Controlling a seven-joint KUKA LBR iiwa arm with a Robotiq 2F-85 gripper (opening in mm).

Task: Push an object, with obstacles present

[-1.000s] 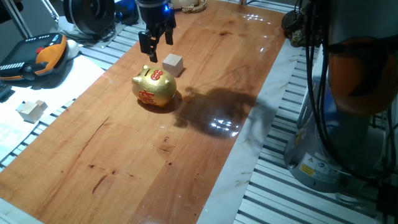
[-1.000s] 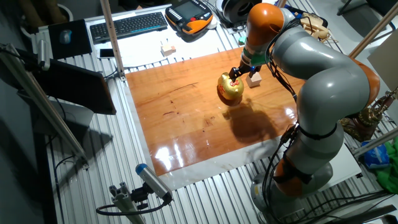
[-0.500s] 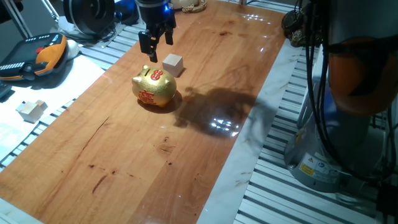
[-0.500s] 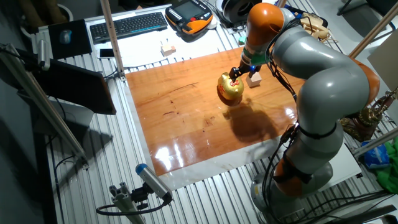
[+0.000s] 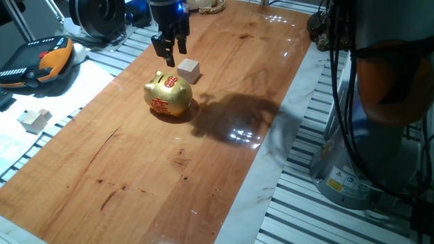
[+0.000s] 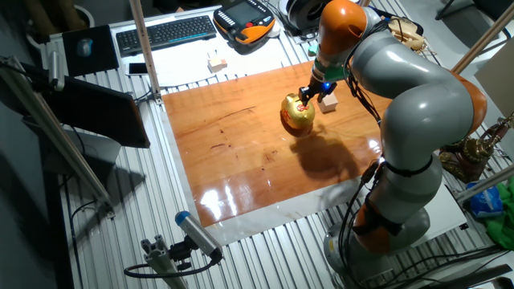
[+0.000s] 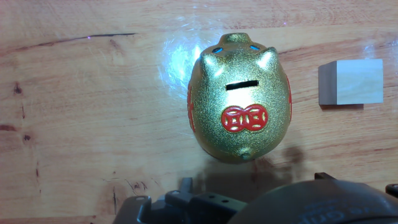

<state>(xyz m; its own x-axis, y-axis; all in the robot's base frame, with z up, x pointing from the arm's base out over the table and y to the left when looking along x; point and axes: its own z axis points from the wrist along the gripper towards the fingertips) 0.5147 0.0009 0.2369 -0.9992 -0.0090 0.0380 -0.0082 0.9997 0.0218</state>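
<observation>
The small pale beige cube (image 5: 189, 70) sits on the wooden board (image 5: 169, 169), just behind and to the right of the golden piggy bank (image 5: 168, 95). My gripper (image 5: 169, 49) hangs above the board, just left of the cube and behind the piggy bank, touching neither. Its two fingers stand apart with nothing between them. In the other fixed view the gripper (image 6: 309, 91) is between the piggy bank (image 6: 298, 115) and the cube (image 6: 327, 102). The hand view looks down on the piggy bank (image 7: 239, 106), with the cube (image 7: 351, 82) at the right; the fingertips are out of view there.
A similar pale block (image 5: 34, 120) lies off the board on the white sheet at the left. An orange teach pendant (image 5: 41, 61) and a keyboard (image 6: 165, 32) lie beyond the board. My arm's base (image 6: 401, 201) stands at the board's right edge.
My gripper has partly closed, its fingers now nearer each other. The cube and the piggy bank have not moved.
</observation>
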